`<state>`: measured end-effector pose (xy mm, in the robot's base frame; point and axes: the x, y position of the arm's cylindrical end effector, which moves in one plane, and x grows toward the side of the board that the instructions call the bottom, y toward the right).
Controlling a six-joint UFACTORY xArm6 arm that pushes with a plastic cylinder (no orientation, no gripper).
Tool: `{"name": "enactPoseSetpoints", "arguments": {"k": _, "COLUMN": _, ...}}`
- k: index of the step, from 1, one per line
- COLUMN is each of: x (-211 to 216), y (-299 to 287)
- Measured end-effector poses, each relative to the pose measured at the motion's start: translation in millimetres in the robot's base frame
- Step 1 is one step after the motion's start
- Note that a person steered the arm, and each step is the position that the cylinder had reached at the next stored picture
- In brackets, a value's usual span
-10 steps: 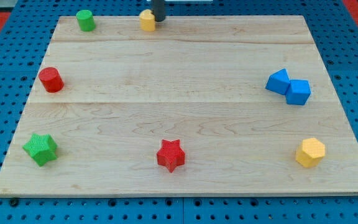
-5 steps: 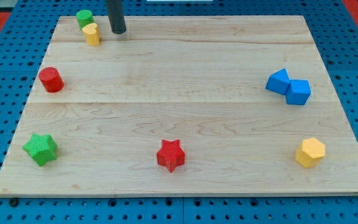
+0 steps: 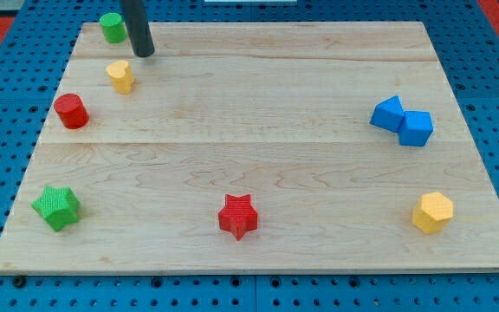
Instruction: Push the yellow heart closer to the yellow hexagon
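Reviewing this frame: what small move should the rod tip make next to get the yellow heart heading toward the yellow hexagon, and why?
Probably slide my tip a little toward the view's left, so it sits up-left of the small yellow heart block. The yellow hexagon block lies far off at the wooden board's bottom right, and my tip now stands apart from the heart on its upper right, the wrong side for pushing that way.

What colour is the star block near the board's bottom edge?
Red: the star block shows clearly in the camera view.

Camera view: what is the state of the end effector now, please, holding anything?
No gripper: my tip holds nothing and stands just above-right of the yellow heart, apart from it, right of the green cylinder.
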<state>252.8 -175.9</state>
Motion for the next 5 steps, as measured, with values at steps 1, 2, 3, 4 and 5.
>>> {"name": "enactPoseSetpoints", "arguments": {"k": 1, "x": 35, "y": -61}}
{"name": "enactPoseSetpoints", "arguments": {"k": 2, "x": 74, "y": -17}}
{"name": "enactPoseSetpoints", "arguments": {"k": 3, "x": 74, "y": 82}}
{"name": "enactPoseSetpoints", "arguments": {"k": 4, "x": 96, "y": 138}}
{"name": "enactPoseSetpoints", "arguments": {"k": 5, "x": 68, "y": 160}}
